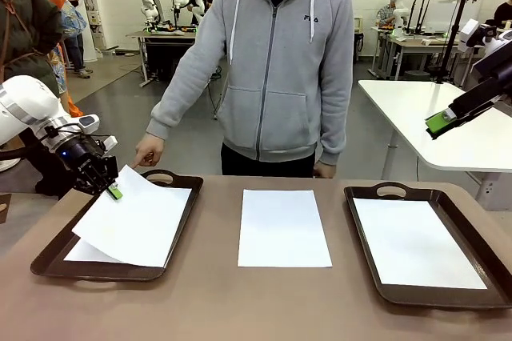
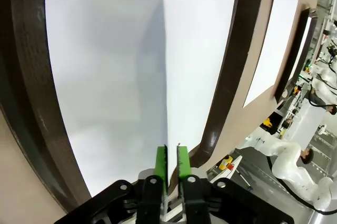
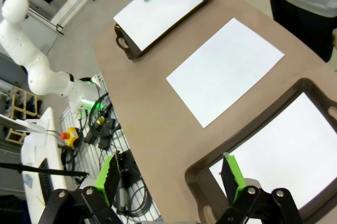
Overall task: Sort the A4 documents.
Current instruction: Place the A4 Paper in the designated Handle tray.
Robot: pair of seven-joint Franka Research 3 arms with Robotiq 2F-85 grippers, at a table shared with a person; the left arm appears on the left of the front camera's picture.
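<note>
A white A4 sheet (image 1: 140, 225) lies tilted over the left brown tray (image 1: 50, 262), its far left corner raised. That corner's edge (image 2: 200, 50) runs between the green pads of my left gripper (image 1: 114, 191) (image 2: 172, 153), whose jaws stand a narrow gap apart, the paper against one pad. Under it another sheet (image 1: 80, 253) lies flat in the tray. A third sheet (image 1: 284, 227) rests on the bare table in the middle. One more (image 1: 416, 241) lies in the right tray (image 1: 352, 221). My right gripper (image 1: 438, 122) (image 3: 169, 156) hangs open and empty, high above the right tray.
The person stands at the far side; one hand (image 1: 148, 151) points down by the left tray's far handle, the other (image 1: 324, 170) rests at the table edge. A white table (image 1: 424, 109) stands behind at the right.
</note>
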